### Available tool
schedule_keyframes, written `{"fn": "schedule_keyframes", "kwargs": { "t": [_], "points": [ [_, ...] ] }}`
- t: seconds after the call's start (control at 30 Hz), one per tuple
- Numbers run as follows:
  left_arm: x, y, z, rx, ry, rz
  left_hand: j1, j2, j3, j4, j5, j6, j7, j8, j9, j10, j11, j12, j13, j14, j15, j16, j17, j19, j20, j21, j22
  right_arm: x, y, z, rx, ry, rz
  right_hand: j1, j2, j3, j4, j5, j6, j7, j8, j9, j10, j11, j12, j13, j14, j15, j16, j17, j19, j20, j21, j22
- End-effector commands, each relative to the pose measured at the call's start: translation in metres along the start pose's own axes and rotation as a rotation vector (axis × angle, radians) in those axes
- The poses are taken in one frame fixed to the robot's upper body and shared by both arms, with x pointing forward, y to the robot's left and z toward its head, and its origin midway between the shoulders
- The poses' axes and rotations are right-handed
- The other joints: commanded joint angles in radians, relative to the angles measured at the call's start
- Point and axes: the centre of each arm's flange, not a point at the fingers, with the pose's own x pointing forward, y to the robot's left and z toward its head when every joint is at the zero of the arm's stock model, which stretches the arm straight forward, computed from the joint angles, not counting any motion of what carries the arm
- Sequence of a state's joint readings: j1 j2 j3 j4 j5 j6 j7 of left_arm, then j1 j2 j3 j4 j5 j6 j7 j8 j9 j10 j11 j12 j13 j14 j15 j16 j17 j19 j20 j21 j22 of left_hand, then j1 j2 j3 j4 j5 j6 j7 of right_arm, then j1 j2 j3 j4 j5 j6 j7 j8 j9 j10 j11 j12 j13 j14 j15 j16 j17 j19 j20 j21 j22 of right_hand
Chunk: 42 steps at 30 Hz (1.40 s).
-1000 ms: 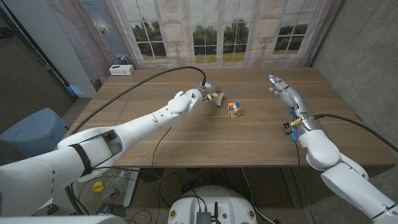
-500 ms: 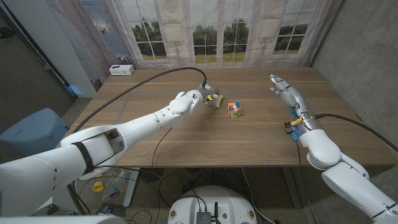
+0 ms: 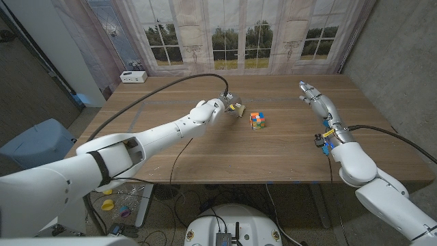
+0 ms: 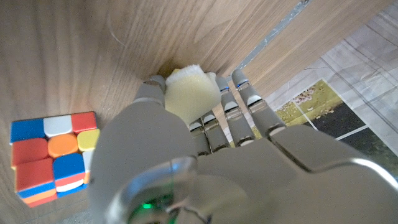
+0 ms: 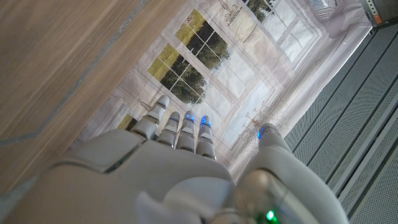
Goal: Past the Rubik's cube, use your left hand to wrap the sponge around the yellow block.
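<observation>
Pale yellow foam marks the sponge, pinched between the thumb and the curled fingers of the left hand just above the table. In the head view this hand sits at upper centre of the frame, just left of the Rubik's cube. A small yellow piece at its fingertips is probably the yellow block; how far the sponge encloses it cannot be told.

Step in hand, as judged: the wrap itself, with the sponge already gripped at the block. The next move calls for folding the foam over the block without nudging the cube close beside it.

The right hand hovers at the upper right of the frame, holding nothing, fingers straight and slightly spread.

The table is brown wood with a visible grain. A small white box sits at its upper left corner. Behind stand sheer curtains over paned windows.
</observation>
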<state>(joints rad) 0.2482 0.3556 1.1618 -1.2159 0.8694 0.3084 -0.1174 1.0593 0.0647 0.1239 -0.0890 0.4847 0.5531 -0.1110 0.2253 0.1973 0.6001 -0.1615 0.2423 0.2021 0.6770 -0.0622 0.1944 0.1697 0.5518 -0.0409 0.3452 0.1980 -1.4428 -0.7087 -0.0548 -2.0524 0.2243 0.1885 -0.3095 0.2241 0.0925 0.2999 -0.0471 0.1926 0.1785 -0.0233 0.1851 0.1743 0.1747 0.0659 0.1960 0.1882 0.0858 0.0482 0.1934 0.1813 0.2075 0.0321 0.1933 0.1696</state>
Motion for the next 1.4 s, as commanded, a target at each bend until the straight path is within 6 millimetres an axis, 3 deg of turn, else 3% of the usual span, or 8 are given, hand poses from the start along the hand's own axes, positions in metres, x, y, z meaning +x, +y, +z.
{"fn": "schedule_keyframes", "kwargs": {
  "t": [0.03,0.07,0.13,0.2,0.27,0.37,0.93,1.4],
  "points": [
    [0.012,-0.009,0.008,-0.027,-0.047,0.02,0.076,0.023,0.012,-0.027,-0.002,0.117,-0.003,0.018,-0.002,0.103,-0.018,0.024,0.001,0.124,-0.164,0.021,0.009,0.101,-0.059,0.045,0.0,0.001,-0.006,-0.003,0.0,0.007,-0.02,0.013,0.002,0.003,-0.007,0.0,0.002,-0.006,0.001,0.005,0.005,-0.009,-0.001,0.002,0.007,-0.004,-0.002,0.001,0.006,0.001,0.003,0.004],
    [0.012,-0.009,0.009,-0.032,-0.053,0.036,0.103,0.027,0.013,-0.037,-0.009,0.158,-0.006,0.02,-0.004,0.146,-0.019,0.031,0.0,0.181,-0.17,0.027,0.01,0.131,-0.075,0.061,0.001,0.001,-0.007,-0.004,-0.006,0.002,-0.012,0.013,0.002,0.003,-0.007,0.0,0.002,-0.005,0.001,0.005,0.005,-0.007,-0.001,0.002,0.007,-0.004,-0.002,0.001,0.006,0.001,0.003,0.004],
    [0.012,-0.01,0.01,-0.041,-0.065,0.051,0.164,0.041,0.01,-0.054,-0.037,0.258,0.022,0.026,-0.002,0.236,-0.017,0.04,0.0,0.337,-0.179,0.045,0.015,0.212,-0.107,0.112,0.004,0.002,-0.007,-0.004,-0.006,0.004,-0.016,0.013,0.002,0.003,-0.007,0.0,0.002,-0.005,0.002,0.005,0.006,-0.008,-0.001,0.002,0.007,-0.004,-0.002,0.001,0.006,0.001,0.004,0.004],
    [0.011,-0.01,0.011,-0.041,-0.07,0.064,0.205,0.045,0.002,-0.06,-0.064,0.317,0.026,0.034,0.004,0.292,-0.013,0.047,0.003,0.429,-0.181,0.062,0.022,0.262,-0.123,0.148,0.008,0.003,-0.008,-0.004,-0.011,0.008,-0.024,0.013,0.002,0.003,-0.008,0.0,0.003,-0.005,0.002,0.005,0.005,-0.009,-0.001,0.002,0.008,-0.004,-0.001,0.001,0.006,0.001,0.003,0.004],
    [0.011,-0.011,0.012,-0.042,-0.071,0.069,0.275,0.044,-0.004,-0.07,-0.112,0.398,0.044,0.052,0.017,0.35,-0.001,0.061,0.023,0.496,-0.182,0.068,0.023,0.296,-0.139,0.198,0.021,0.004,-0.008,-0.005,-0.015,0.006,-0.019,0.013,0.002,0.003,-0.008,0.0,0.003,-0.005,0.002,0.005,0.006,-0.007,-0.001,0.002,0.008,-0.004,-0.001,0.001,0.006,0.002,0.003,0.004],
    [0.011,-0.011,0.01,-0.054,-0.069,0.073,0.321,0.065,-0.004,-0.062,-0.168,0.481,0.066,0.078,0.026,0.429,0.021,0.091,0.061,0.545,-0.18,0.067,0.021,0.308,-0.145,0.253,0.034,0.006,-0.007,-0.005,-0.01,0.01,-0.026,0.013,0.003,0.003,-0.008,0.0,0.003,-0.004,0.002,0.005,0.005,-0.007,-0.001,0.002,0.008,-0.004,-0.001,0.002,0.006,0.001,0.003,0.004],
    [0.002,-0.009,-0.005,-0.079,-0.031,0.115,0.343,0.072,-0.002,-0.059,-0.208,0.521,0.079,0.087,0.025,0.451,0.031,0.101,0.095,0.576,-0.178,0.063,0.019,0.302,-0.152,0.288,0.039,0.015,-0.003,-0.005,-0.012,0.008,-0.006,0.012,0.004,0.003,-0.009,-0.001,0.003,-0.004,0.002,0.005,0.007,-0.007,-0.001,0.002,0.009,-0.004,-0.001,0.002,0.006,0.0,0.003,0.004],
    [-0.021,0.002,-0.026,-0.166,0.046,0.293,0.35,0.073,-0.002,-0.056,-0.231,0.529,0.074,0.086,0.025,0.455,0.033,0.101,0.117,0.588,-0.178,0.058,0.019,0.294,-0.153,0.31,0.04,0.024,0.002,-0.008,-0.004,0.017,0.007,0.014,0.004,0.004,-0.011,-0.002,0.005,-0.005,0.002,0.005,0.008,-0.006,0.0,0.002,0.008,-0.003,-0.002,0.002,0.006,0.0,0.003,0.004]
  ]
}}
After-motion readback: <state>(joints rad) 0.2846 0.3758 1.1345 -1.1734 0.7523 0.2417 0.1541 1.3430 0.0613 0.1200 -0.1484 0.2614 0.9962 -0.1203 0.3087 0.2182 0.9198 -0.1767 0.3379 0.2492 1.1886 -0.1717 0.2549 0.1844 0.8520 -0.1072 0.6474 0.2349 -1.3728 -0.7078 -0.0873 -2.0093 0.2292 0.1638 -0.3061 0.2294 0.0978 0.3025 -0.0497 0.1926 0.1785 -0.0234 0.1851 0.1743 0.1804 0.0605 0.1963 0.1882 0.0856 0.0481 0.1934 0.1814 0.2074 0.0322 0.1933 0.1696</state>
